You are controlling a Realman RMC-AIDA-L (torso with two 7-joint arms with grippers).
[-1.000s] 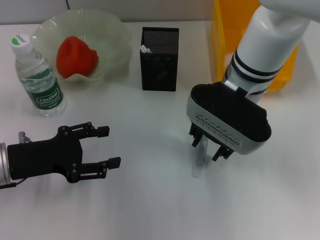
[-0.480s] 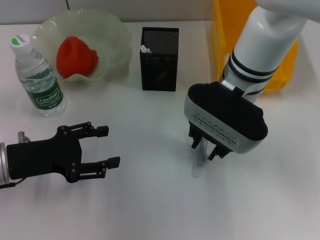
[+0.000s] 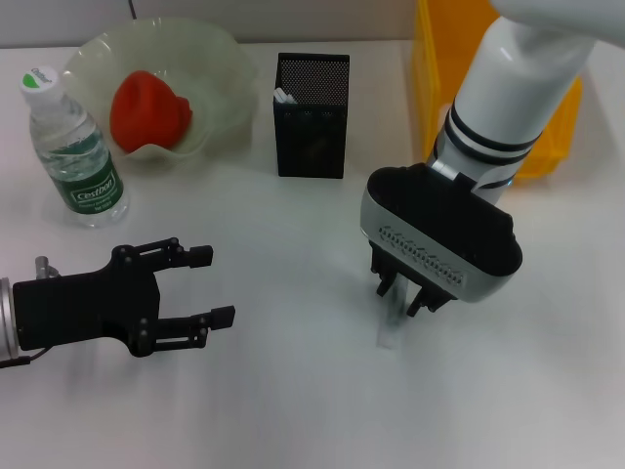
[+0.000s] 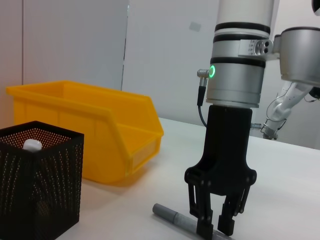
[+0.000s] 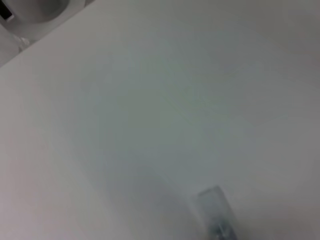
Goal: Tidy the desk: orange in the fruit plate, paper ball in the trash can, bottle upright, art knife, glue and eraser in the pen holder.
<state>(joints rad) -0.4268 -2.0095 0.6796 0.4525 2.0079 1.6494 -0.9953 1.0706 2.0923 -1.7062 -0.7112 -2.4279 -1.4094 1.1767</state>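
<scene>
We had the right gripper (image 3: 402, 296) lowered with its fingers apart astride the knife (image 4: 176, 218), a light, stiff, slippery stick lying on the desk (image 3: 293, 391) near the holder (image 3: 312, 115), best pinched mid-body.

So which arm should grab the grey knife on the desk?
The right. Its end effector is already down over the knife, fingers on either side. The left end effector hovers open, far off near the bottle.

White desk (image 5: 150, 100), with perhaps the art knife's (image 5: 216, 215) blurred end.
</scene>
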